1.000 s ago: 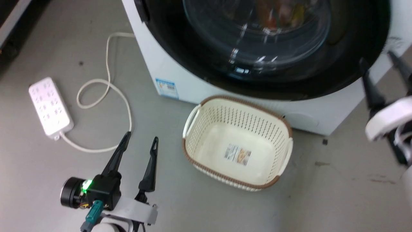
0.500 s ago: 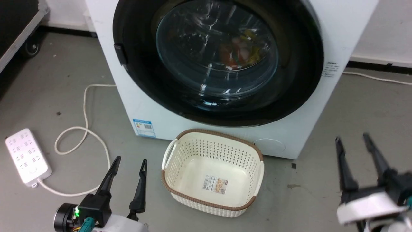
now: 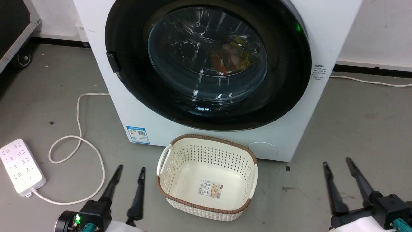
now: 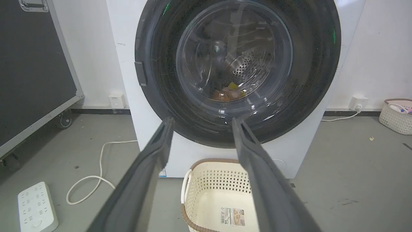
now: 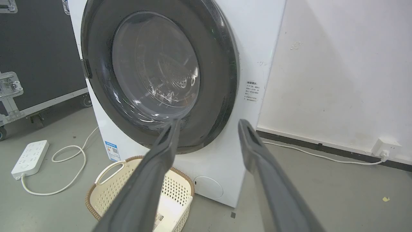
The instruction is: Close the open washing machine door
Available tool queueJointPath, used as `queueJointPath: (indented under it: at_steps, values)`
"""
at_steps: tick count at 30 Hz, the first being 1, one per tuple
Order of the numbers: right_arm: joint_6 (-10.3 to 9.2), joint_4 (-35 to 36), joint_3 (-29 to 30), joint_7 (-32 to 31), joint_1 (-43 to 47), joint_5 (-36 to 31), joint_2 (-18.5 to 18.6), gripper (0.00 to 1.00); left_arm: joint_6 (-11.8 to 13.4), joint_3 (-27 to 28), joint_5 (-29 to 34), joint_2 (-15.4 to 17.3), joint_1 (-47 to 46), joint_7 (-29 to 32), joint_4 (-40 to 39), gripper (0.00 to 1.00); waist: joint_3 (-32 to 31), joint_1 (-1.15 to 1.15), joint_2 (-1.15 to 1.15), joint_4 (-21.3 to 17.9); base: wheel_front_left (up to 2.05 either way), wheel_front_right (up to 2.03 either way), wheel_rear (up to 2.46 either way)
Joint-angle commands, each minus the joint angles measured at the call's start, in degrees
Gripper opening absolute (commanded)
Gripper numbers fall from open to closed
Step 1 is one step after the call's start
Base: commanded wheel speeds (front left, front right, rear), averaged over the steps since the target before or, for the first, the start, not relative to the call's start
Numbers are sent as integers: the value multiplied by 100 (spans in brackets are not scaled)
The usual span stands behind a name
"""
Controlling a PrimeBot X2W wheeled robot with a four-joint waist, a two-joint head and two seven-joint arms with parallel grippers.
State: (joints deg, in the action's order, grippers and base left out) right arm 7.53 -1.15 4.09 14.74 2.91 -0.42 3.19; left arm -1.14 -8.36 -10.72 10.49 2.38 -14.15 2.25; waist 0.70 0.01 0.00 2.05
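The washing machine door (image 3: 207,54) is a large round glossy black ring with a bulging clear glass centre. It lies flat against the machine's white front, and I see no gap at its edge. Coloured clothes show through the glass. The left wrist view looks at the door (image 4: 235,54) straight on, and the right wrist view sees the door (image 5: 154,74) from its right side. My left gripper (image 3: 131,168) is open and empty, low above the floor left of the basket. My right gripper (image 3: 336,162) is open and empty at the lower right, well clear of the machine.
A cream basket (image 3: 212,138) with a brown rim stands on the floor just before the machine. A white power strip (image 3: 21,167) and its looped cable (image 3: 79,129) lie at the left. A black wheeled case (image 4: 32,64) stands further left. A second basket (image 4: 397,114) sits by the right wall.
The head camera has pulled back and tilted up, bringing more of the machine into view. My right gripper has drawn back from beside the door's right edge.
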Motion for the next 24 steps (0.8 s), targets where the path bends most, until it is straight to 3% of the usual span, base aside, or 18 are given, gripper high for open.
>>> queueJointPath:
  at_steps: [1, 24]
  values:
    - [0, 0, 2, -2, 0, 0, 0, 0, 0, 1, 2, -1, 0, 2, 0, 0, 0, 0, 0, 0, 0, 0, 0]
    - [-1, 20, -72, -271, -54, 8, -5, 0, 21, 153, 196, -149, -44, 260, -39, 0, -14, 0, 0, -39, 0, 0, 0]
